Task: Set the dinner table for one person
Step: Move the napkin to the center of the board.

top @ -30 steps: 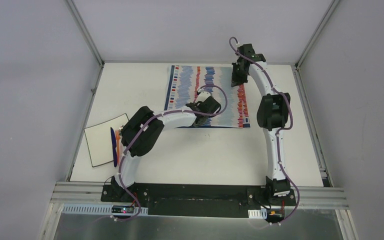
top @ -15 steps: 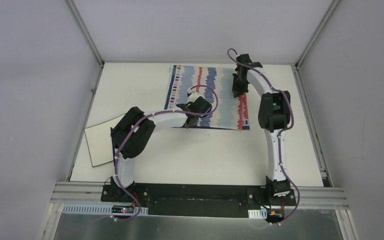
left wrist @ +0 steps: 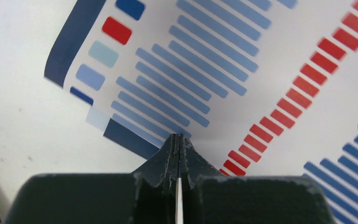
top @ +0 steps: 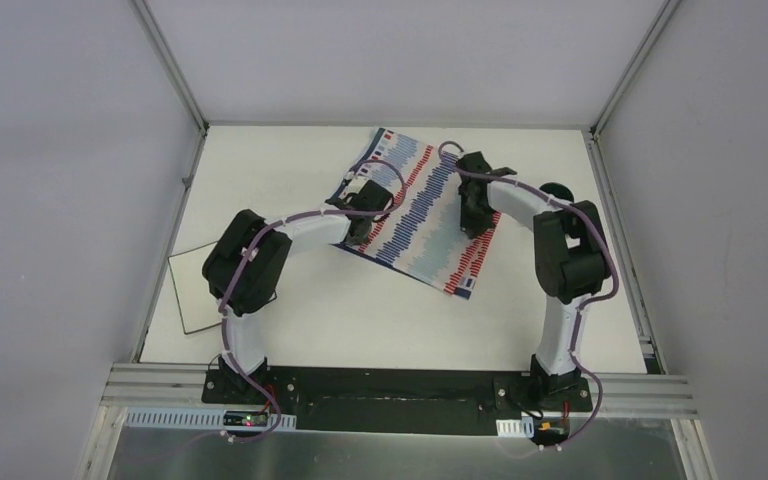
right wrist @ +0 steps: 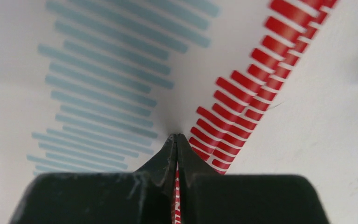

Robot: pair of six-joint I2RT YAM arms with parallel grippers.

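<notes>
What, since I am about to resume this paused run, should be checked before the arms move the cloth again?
1. Left pincer shut on the cloth: ok.
2. Right pincer shut on the cloth: ok.
3. Cloth square to the dinner table: not ok, it lies skewed.
4. Cloth flat, no folds: cannot tell.
5. White plate apart from the cloth: ok, at the table's left edge, partly under the left arm.
</notes>
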